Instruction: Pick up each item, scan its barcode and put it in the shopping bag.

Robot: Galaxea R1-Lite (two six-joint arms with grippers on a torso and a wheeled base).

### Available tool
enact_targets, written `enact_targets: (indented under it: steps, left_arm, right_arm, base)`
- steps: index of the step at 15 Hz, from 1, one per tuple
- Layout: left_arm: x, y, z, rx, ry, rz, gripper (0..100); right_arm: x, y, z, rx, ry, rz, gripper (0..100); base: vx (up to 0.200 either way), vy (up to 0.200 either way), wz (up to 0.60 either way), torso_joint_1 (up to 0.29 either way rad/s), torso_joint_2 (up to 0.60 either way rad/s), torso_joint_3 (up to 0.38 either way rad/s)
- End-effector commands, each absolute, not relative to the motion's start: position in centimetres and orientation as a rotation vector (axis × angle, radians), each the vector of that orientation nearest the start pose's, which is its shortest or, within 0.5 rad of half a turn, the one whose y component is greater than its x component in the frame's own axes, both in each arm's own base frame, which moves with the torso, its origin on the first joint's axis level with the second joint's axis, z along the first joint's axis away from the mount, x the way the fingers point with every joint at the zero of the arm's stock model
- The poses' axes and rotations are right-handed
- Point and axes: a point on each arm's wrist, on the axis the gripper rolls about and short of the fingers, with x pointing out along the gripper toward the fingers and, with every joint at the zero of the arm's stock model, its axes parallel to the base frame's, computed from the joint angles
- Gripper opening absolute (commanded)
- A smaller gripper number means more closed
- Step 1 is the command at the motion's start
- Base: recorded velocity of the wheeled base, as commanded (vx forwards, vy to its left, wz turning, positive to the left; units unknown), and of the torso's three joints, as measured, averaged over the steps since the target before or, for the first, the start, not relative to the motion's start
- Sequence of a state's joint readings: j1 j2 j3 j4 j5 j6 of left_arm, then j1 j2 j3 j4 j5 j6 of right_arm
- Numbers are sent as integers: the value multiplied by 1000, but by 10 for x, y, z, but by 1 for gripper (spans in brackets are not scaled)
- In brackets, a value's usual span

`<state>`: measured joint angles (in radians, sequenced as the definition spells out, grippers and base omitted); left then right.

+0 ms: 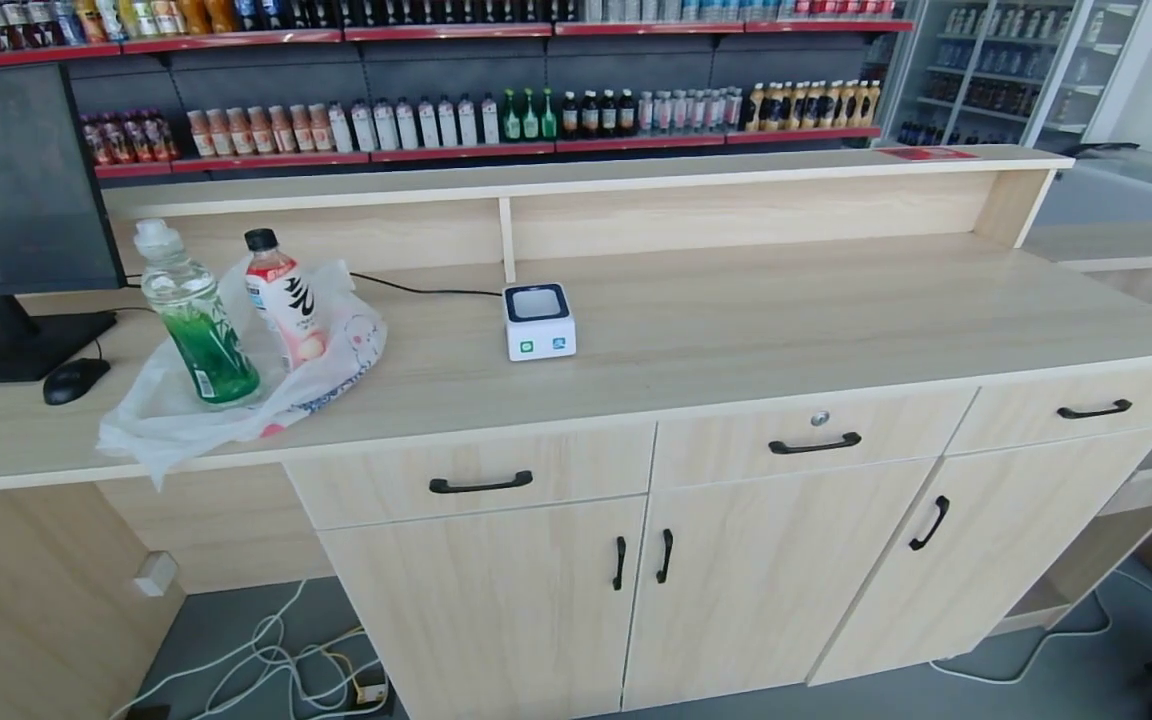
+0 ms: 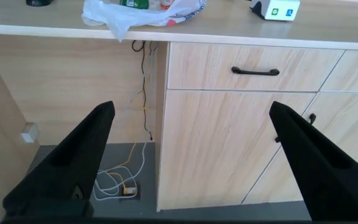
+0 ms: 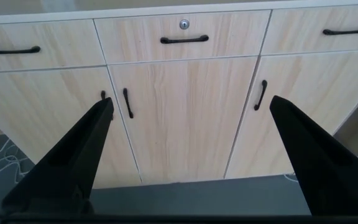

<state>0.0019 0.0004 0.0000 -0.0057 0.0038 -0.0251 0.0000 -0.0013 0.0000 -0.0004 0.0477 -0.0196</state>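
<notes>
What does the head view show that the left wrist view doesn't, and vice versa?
Head view: the monitor, the drink shelves behind the counter, and the green bottle and pink bottle at full height. Left wrist view: the left gripper, jaws open, low in front of the cabinet doors. Both: the shopping bag, the scanner, the counter and the floor cables.

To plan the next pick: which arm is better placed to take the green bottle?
Probably the left. The green bottle stands on the shopping bag at the counter's left end, and the left gripper, open, faces the cabinet below that bag. The right gripper faces doors further right.
</notes>
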Motion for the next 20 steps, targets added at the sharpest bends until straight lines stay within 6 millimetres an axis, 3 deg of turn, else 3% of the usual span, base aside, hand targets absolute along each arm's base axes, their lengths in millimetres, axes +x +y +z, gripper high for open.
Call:
enact_targets:
  steps: [1,15,20]
  left_arm:
    - [-23,0,76,-26,-5,6,100]
    - [-23,0,76,-31,-5,6,100]
    - [-23,0,76,-21,-5,6,100]
  right_arm:
    - [-23,1,76,-20,-2,49,100]
    - [-23,1,76,-23,-2,48,100]
    - [-23,1,76,-25,-2,49,100]
  base:
    - [-200,0,0,7,2,2]
    - [-200,0,0,1,4,2]
    - [0,0,0,0,0,0]
